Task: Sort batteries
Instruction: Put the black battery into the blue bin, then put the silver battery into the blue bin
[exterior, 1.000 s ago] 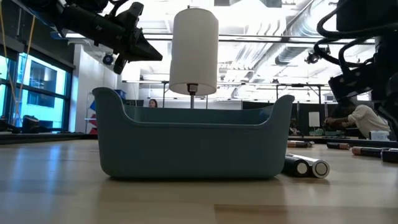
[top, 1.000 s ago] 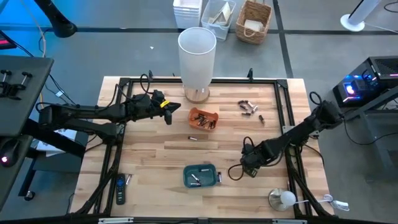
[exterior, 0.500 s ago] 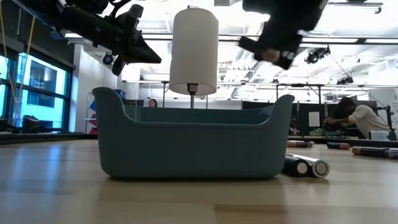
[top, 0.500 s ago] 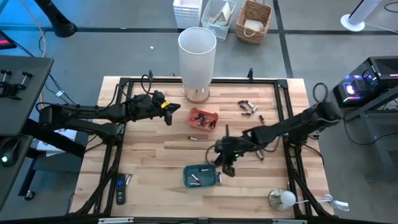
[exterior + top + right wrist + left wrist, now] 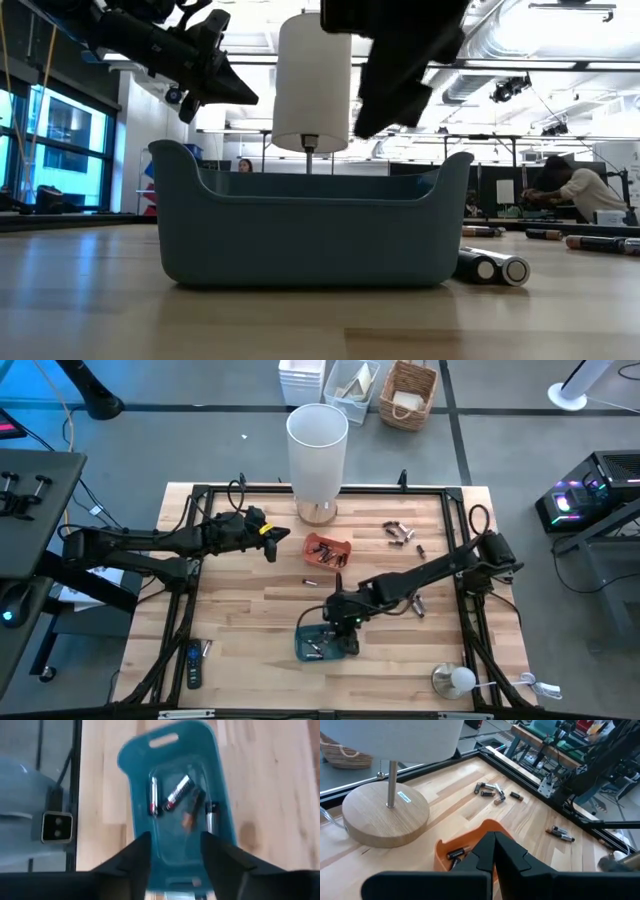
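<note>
right gripper has swung in over the blue tray, fingers spreading wide, seemingly releasing a battery among the sorted batteries there.

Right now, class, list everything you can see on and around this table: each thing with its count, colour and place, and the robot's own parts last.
Blue tray: one, teal, near middle of the table; several batteries lie inside.
Orange tray: one, orange, in front of the lamp; holds batteries.
Loose batteries: a small cluster, dark and silvery, far right part of the table; more lie right of the blue tray.
Lamp: one, white shade on a wooden base, far edge.
Remote: one, black, near left corner.
Bulb: one, white, near right corner.
Wicker basket: one, tan, on the floor beyond the table.
Left gripper: shut, hanging left of the orange tray.
Right gripper: open, above the blue tray.
</note>
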You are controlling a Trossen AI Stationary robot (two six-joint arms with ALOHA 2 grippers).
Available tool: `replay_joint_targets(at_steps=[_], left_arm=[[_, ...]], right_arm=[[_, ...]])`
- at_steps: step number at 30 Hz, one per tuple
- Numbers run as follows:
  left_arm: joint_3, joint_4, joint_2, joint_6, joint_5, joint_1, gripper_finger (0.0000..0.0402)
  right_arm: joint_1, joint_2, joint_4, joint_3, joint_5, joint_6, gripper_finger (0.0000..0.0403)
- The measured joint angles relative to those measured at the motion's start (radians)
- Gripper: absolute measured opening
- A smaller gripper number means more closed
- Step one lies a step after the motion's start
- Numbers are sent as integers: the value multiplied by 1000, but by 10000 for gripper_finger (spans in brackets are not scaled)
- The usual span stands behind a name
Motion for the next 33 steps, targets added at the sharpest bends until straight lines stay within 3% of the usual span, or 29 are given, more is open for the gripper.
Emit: replay_joint_targets(at_steps=[5,10,17,20,25,33], left_arm=[[0,-8,0,31,0,0,0],[0,-32,0,27,1,0,0],[0,-54,0,27,1,0,0],[0,-54,0,27,1,0,0],[0,-55,0,27,1,0,0],[0,-95,0,26,1,0,0]], right_arm=[[-1,-12,-201,65,1,-3,197],[61,-19,-304,24,23,76,193],[154,-18,-112,-150,10,324,184],[149,-18,-33,-177,64,459,183],[119,-18,-33,-178,193,631,183],[113,20,-82,-179,182,737,183]])
